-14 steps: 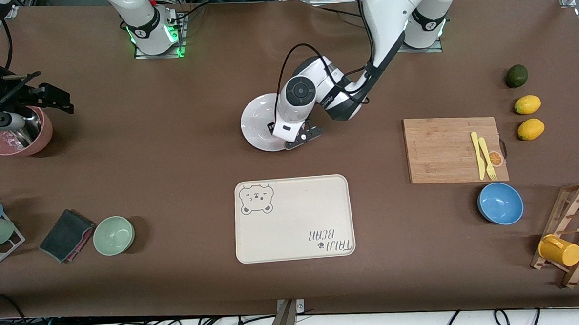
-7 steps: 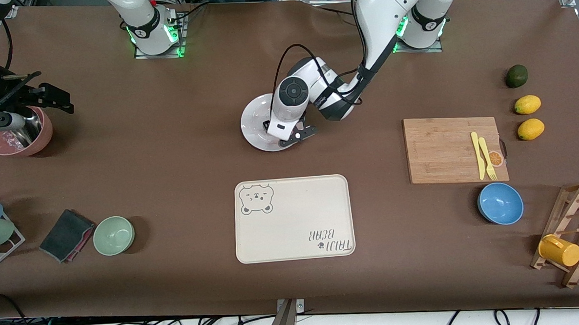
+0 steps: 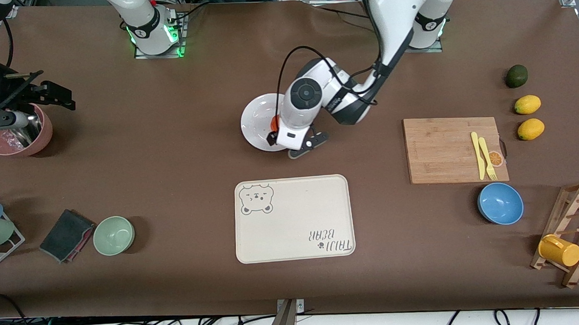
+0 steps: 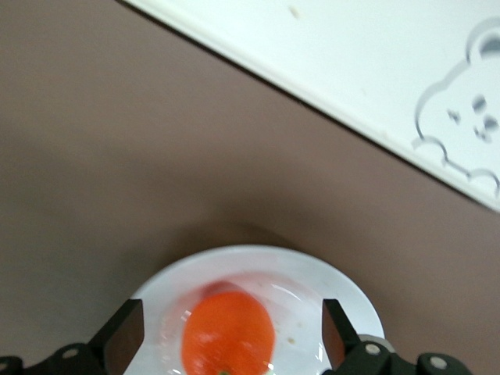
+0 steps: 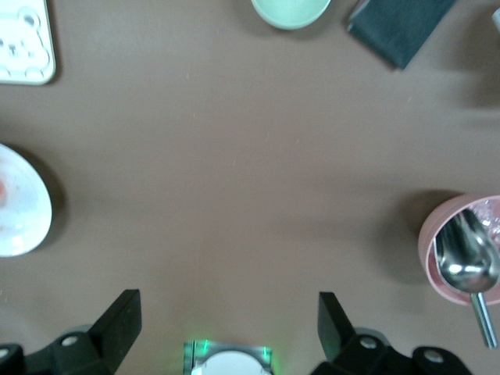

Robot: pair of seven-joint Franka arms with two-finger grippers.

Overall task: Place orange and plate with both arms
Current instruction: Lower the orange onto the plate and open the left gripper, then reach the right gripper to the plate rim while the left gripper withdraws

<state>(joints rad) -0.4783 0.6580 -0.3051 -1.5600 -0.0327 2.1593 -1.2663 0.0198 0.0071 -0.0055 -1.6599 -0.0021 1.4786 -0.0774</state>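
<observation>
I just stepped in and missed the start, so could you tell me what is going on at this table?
The left gripper hangs over the white plate in the middle of the table, jaws open, with the orange lying on the plate between them, not gripped. The right gripper waits with open jaws, holding nothing, above the table toward the right arm's end. The cream bear tray lies nearer the front camera than the plate.

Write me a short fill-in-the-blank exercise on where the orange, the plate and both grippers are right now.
1. The small glossy orange mandarin lies on the round white ceramic ____.
2. The left gripper, over the plate, has its fingers ____ around the fruit, not touching it.
3. The cream rectangular bear tray lies ____ to the front camera than the plate.
4. The right gripper, waiting, hangs near the pink ____ holding a metal scoop.

Missing words: plate; open; nearer; bowl
</observation>
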